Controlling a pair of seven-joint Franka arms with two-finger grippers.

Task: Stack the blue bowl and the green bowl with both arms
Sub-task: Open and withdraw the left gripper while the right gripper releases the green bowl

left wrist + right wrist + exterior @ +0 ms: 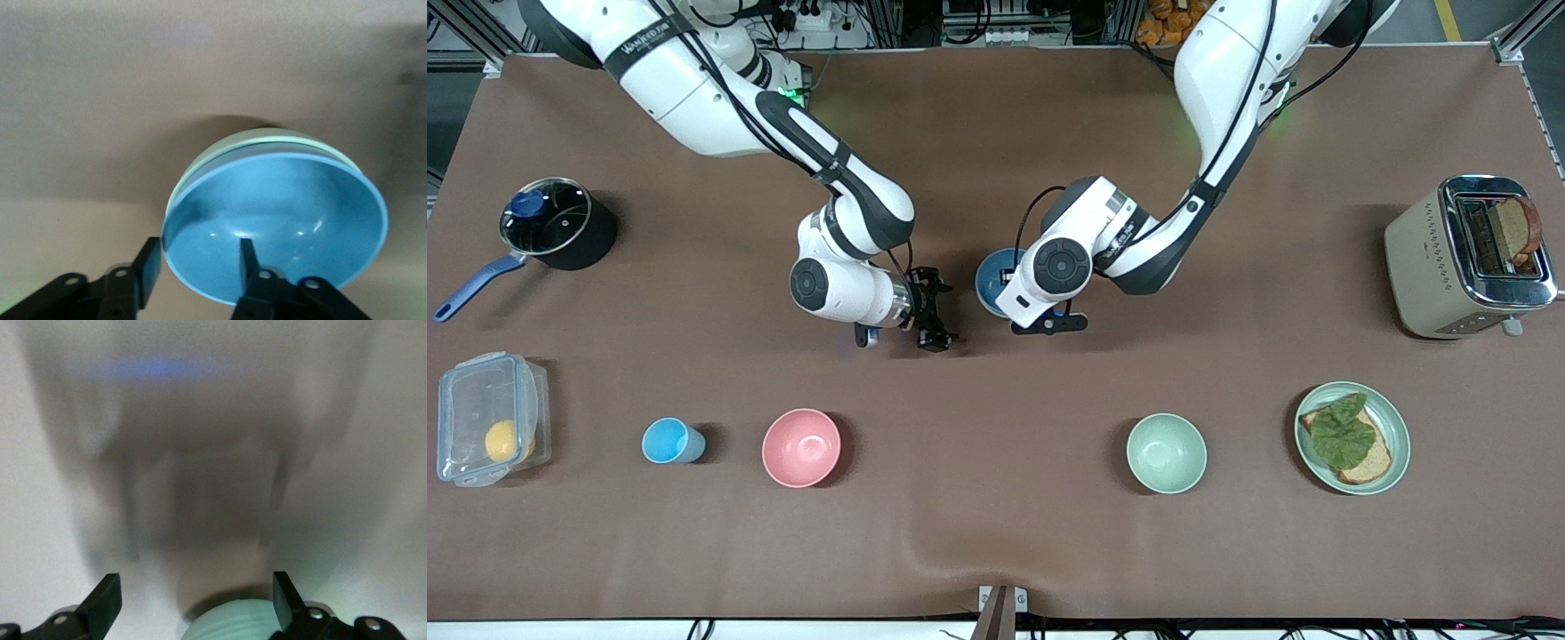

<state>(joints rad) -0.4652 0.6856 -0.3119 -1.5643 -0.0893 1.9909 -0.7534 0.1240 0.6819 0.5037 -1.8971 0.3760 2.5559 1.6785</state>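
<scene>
The blue bowl [989, 274] sits mid-table, partly hidden under my left arm's wrist. In the left wrist view the blue bowl [280, 220] sits nested in a pale green bowl [220, 150], whose rim shows around it. My left gripper [1049, 322] [198, 261] is open, with one finger inside the blue bowl's rim and one outside. My right gripper [938, 322] [195, 597] is open and empty beside the stack, toward the right arm's end. A green bowl's outer wall [233, 623] shows between its fingers. A second green bowl [1166, 452] stands alone, nearer the front camera.
A pink bowl [801, 447] and a light-blue cup [669, 441] stand in the near row. A clear box [489, 418] and a lidded pot [551, 220] are at the right arm's end. A green plate [1401, 444] with bread and a toaster [1449, 258] are at the left arm's end.
</scene>
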